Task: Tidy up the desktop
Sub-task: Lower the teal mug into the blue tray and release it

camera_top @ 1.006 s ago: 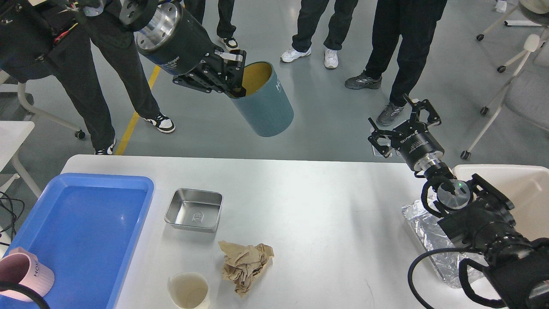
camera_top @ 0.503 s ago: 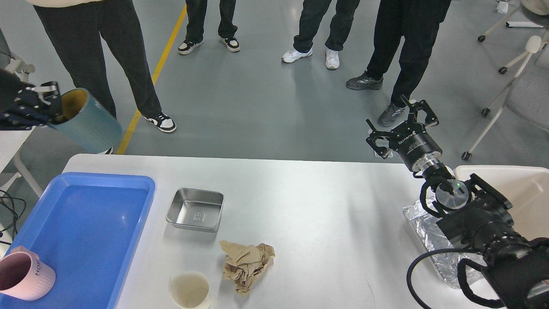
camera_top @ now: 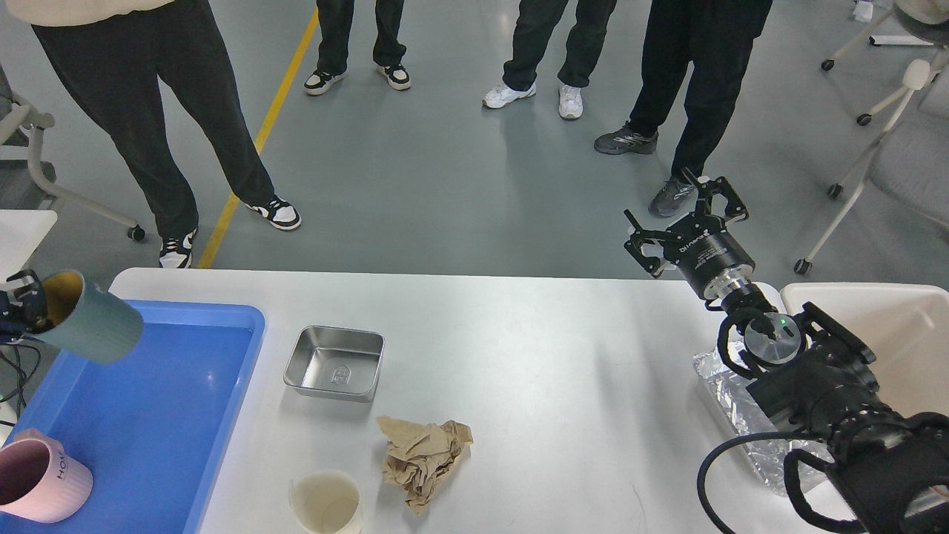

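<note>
The desktop (camera_top: 556,371) is a wide white table that fills the lower part of the head view. At the far left edge, my left gripper (camera_top: 24,305) is shut on the rim of a teal cup (camera_top: 93,328). The cup is tilted and hangs over the back left corner of the blue tray (camera_top: 159,415). A pink cup (camera_top: 41,482) lies in the tray's near left corner. On the desktop are a small steel dish (camera_top: 335,362), a crumpled brown paper (camera_top: 422,458) and a white paper cup (camera_top: 326,503). My right gripper (camera_top: 683,219) is open and empty above the table's far right edge.
A crumpled foil sheet (camera_top: 730,404) lies under my right arm, beside a cream bin (camera_top: 901,326) at the right. Several people stand on the floor beyond the table. Chair legs on wheels show at the far right, and a smaller white table (camera_top: 22,226) at the left.
My left gripper has carried the teal cup from high at the back down and left, to just over the blue tray's corner. The right arm has barely shifted.
</note>
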Robot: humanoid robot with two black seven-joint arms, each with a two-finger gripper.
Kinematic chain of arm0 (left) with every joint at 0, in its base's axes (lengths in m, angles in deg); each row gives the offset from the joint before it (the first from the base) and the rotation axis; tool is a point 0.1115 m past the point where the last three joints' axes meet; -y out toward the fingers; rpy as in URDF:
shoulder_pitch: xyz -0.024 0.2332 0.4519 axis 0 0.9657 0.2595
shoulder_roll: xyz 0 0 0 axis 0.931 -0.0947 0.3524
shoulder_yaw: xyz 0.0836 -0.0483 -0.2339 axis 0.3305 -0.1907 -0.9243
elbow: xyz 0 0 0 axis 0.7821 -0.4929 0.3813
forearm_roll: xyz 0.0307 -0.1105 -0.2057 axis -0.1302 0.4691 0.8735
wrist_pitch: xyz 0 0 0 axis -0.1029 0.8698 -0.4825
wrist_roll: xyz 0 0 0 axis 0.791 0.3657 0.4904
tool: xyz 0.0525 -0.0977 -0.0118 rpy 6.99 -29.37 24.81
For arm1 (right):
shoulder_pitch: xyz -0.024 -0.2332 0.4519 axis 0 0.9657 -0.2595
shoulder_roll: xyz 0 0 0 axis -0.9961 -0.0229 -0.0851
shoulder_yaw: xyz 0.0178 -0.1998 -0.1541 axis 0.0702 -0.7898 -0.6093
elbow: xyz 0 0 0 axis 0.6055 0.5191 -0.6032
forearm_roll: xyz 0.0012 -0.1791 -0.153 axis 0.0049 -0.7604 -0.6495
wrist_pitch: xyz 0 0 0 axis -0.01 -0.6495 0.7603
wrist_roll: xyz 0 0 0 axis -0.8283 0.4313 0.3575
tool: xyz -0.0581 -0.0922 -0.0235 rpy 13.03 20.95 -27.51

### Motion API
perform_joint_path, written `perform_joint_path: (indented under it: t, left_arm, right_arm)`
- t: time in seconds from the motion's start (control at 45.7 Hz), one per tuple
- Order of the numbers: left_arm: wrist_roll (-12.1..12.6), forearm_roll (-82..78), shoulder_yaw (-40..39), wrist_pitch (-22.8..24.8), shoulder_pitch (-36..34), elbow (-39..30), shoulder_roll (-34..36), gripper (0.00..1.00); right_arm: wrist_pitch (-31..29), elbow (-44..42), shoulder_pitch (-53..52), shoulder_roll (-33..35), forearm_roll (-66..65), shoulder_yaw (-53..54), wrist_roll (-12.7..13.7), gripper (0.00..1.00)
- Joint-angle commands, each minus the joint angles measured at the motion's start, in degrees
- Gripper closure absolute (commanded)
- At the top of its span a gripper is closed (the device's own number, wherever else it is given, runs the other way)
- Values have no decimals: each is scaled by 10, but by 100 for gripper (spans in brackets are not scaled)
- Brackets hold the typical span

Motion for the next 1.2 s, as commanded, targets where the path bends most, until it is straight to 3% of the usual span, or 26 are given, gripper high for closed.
perform_joint_path:
  t: [0.0, 0.394, 1.181]
  left_arm:
    - [0, -37, -41, 0, 60, -25, -32, 99]
    - [1, -120, -55, 0, 146, -81, -109, 99]
    - [1, -150, -54, 0, 197, -93, -115, 94]
  right_arm:
    - [0, 0, 1, 0, 0, 0, 0, 0]
    - [0, 0, 4, 0, 0, -1, 0, 0]
    - [0, 0, 8, 2, 0, -1, 0, 0]
